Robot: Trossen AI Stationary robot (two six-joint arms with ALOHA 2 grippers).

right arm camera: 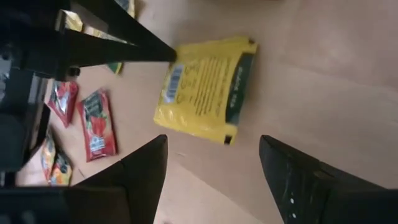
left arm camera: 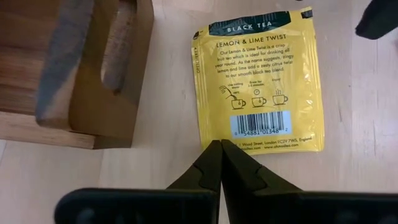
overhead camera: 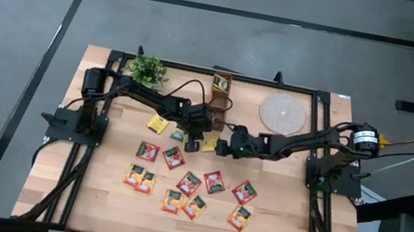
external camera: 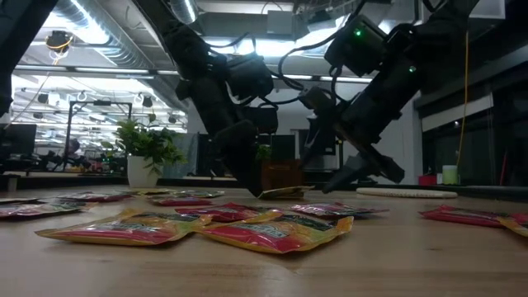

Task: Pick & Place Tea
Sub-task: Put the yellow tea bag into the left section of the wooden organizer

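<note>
We judge the task barely begun. On the surface (overhead camera: 90, 198) we count three yellow sachets (overhead camera: 158, 124), one green sachet (overhead camera: 178, 135) and ten red and orange ones (overhead camera: 178, 181), none lifted. The left tool (left arm camera: 221, 144), fingers together, touches the edge of the yellow lemon sachet (left arm camera: 258, 81). The right tool (right arm camera: 211, 158) hovers beside it, fingers apart.
</note>
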